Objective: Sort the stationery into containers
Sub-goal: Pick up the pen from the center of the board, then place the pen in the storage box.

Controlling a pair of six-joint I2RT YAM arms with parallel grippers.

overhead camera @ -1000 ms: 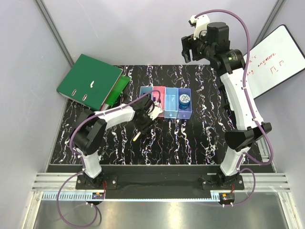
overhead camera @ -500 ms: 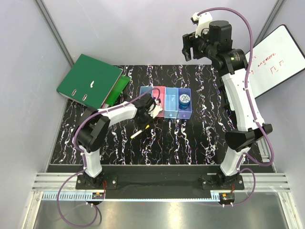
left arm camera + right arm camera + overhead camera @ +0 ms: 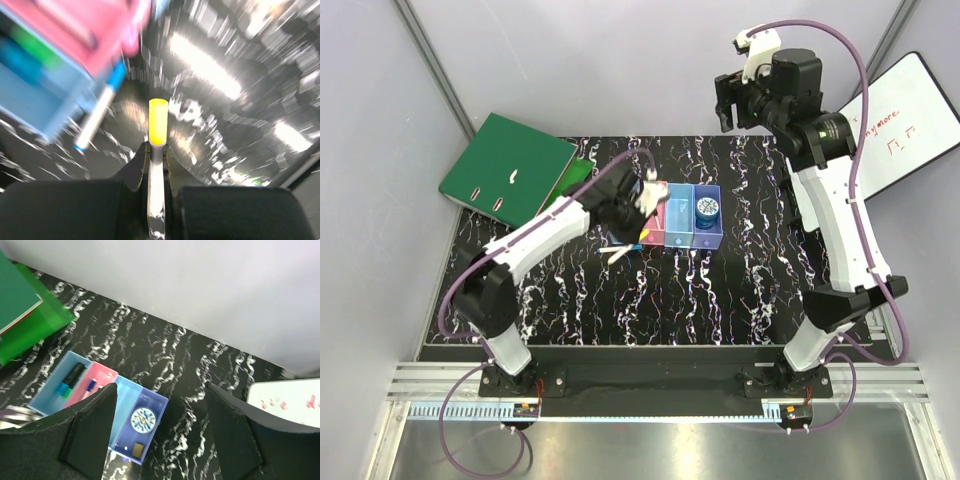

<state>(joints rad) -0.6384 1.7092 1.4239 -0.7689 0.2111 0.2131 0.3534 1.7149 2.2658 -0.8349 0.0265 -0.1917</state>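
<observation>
Left pincer clamps a yellow-capped white marker above the desk, just beside the row of bins.
Wrist view is blurred; a blue-tipped pen seems to lie against the bins' corner. The blue tin sits in the purple end bin. Right pincer hangs high over the far edge, jaws wide apart, holding nothing.
</observation>
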